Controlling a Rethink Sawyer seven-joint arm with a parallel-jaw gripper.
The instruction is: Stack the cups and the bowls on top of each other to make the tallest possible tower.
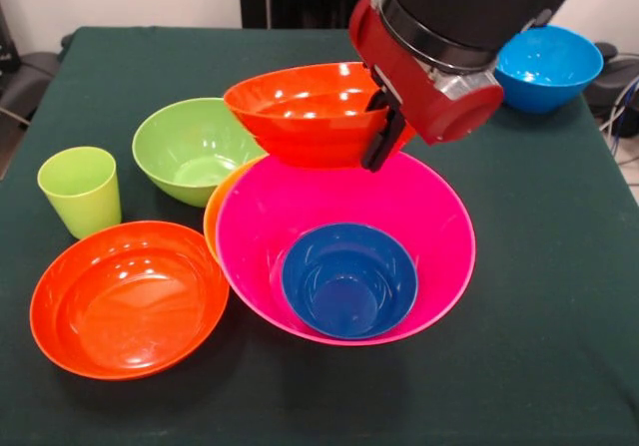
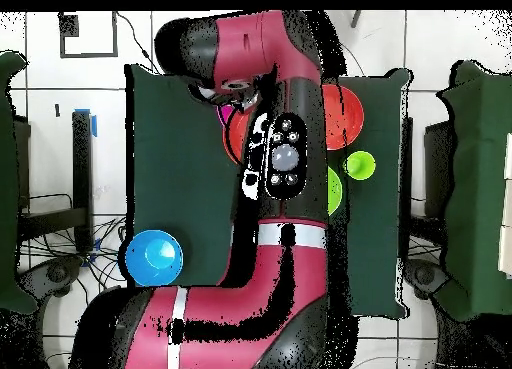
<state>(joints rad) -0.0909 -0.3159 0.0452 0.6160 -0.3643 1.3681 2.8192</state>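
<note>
While the small dark blue bowl (image 1: 348,279) sits loose inside the big pink bowl (image 1: 439,226) at the near side of the counter (image 1: 539,366), anything dropped there could land crooked and tip. Just behind, the end effector (image 1: 381,135) is clamped on the rim of a red-orange bowl (image 1: 305,107) held tilted above the pink bowl's far edge; gripped at one side only, it may slip or swing, I judge. Farther off, the green bowl (image 1: 190,147) could be clipped.

Big orange plastic bowl (image 1: 213,217) mostly hidden behind big pink bowl (image 1: 439,236), gripper fingertips (image 1: 379,152) partly hidden by held red-orange bowl (image 1: 310,112), overhead arm covers most bowls.
</note>
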